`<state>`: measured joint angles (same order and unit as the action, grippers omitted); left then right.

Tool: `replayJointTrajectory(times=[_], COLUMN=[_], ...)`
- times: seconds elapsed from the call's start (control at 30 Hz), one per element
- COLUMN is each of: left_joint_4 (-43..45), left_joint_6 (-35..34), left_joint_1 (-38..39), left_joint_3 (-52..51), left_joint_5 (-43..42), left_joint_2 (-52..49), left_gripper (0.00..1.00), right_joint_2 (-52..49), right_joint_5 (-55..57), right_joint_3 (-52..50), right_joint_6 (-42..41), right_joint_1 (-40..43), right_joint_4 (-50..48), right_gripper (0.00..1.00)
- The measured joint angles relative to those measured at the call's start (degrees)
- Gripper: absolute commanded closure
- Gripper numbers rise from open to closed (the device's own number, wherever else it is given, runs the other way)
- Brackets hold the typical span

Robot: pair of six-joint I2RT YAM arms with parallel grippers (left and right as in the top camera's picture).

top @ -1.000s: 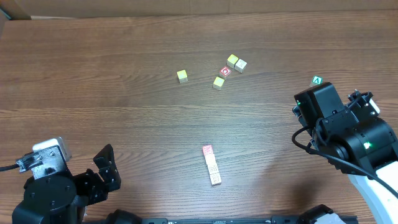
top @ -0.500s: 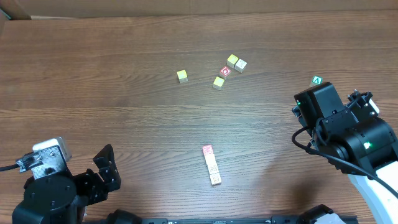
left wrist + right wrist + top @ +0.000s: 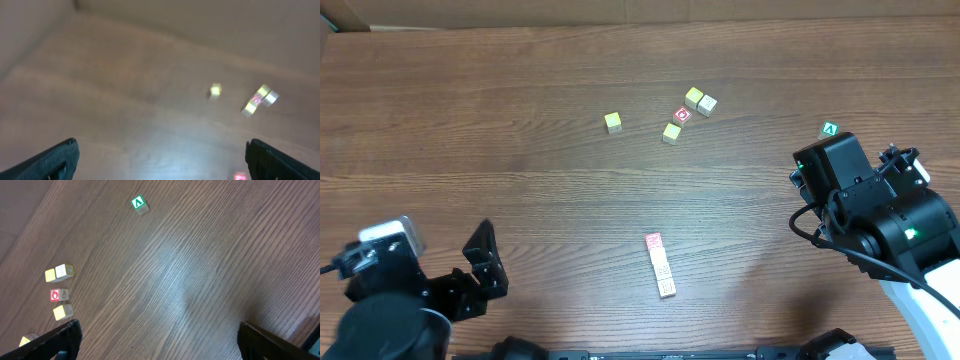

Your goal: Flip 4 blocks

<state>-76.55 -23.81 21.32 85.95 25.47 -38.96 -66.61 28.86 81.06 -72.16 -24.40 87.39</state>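
Note:
A short row of blocks [image 3: 661, 266] lies near the table's front middle. Its far block is red-faced [image 3: 653, 241] and the nearer ones are cream [image 3: 667, 288]. That red face [image 3: 240, 176] shows at the bottom edge of the blurred left wrist view. My left gripper [image 3: 485, 262] is at the front left, well left of the row, open and empty [image 3: 162, 162]. My right gripper [image 3: 160, 345] is also open over bare wood, with nothing between its fingers. The right arm [image 3: 870, 200] stands at the right edge, far from the row.
A loose cluster sits at the far middle: a lone yellow cube [image 3: 612, 122], another yellow one [image 3: 671, 132], a red "O" cube [image 3: 682, 115], a yellow cube [image 3: 694, 97] and a cream one [image 3: 707, 104]. A green "A" cube [image 3: 830, 129] lies just beyond the right arm.
The left arm has shifted a little to the left and turned; its wrist view is blurred. The right arm and all the blocks are where they were.

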Motion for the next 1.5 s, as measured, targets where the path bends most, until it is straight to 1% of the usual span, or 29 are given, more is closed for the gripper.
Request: replayJointTrajectory(times=[0.07, 0.2, 0.3, 0.4, 0.73, 0.97, 1.13, 1.3, 1.5], left_joint_4=[6.8, 20.2, 28.5, 36.9, 62.5, 75.7, 82.8, 85.2, 89.6], left_joint_6=[6.2, 19.9, 26.0, 29.6, 34.2, 35.2, 35.6, 35.8, 35.6], left_joint_1=[-0.1, -2.8, -5.3, -6.9, -7.6, -9.6, -11.0, -13.5, -19.2], left_joint_3=[-0.6, -5.5, -11.8, -19.8, -46.7, -61.2, -68.2, -72.9, -79.1], left_joint_5=[-1.5, -7.8, -11.8, -15.1, -24.2, -28.4, -29.2, -29.4, -29.6], left_joint_2=[1.7, 6.8, 11.0, 15.6, 30.2, 36.2, 37.9, 37.9, 37.9], left_gripper=[0.0, 0.0, 0.0, 0.0, 0.0, 0.0, 0.0, 0.0, 0.01], right_joint_2=[0.0, 0.0, 0.0, 0.0, 0.0, 0.0, 0.0, 0.0, 0.0], right_joint_5=[0.0, 0.0, -0.1, -0.1, -0.1, -0.1, -0.1, -0.1, -0.1], right_joint_3=[0.0, 0.0, 0.0, 0.1, 0.1, 0.1, 0.1, 0.1, 0.1], right_joint_6=[0.0, 0.0, 0.0, 0.0, 0.0, 0.0, 0.0, 0.0, 0.0], right_joint_1=[0.0, 0.0, 0.0, 0.0, 0.0, 0.0, 0.0, 0.0, 0.0], right_joint_4=[0.0, 0.0, 0.0, 0.0, 0.0, 0.0, 0.0, 0.0, 0.0], right_gripper=[0.0, 0.0, 0.0, 0.0, 0.0, 0.0, 0.0, 0.0, 0.0])
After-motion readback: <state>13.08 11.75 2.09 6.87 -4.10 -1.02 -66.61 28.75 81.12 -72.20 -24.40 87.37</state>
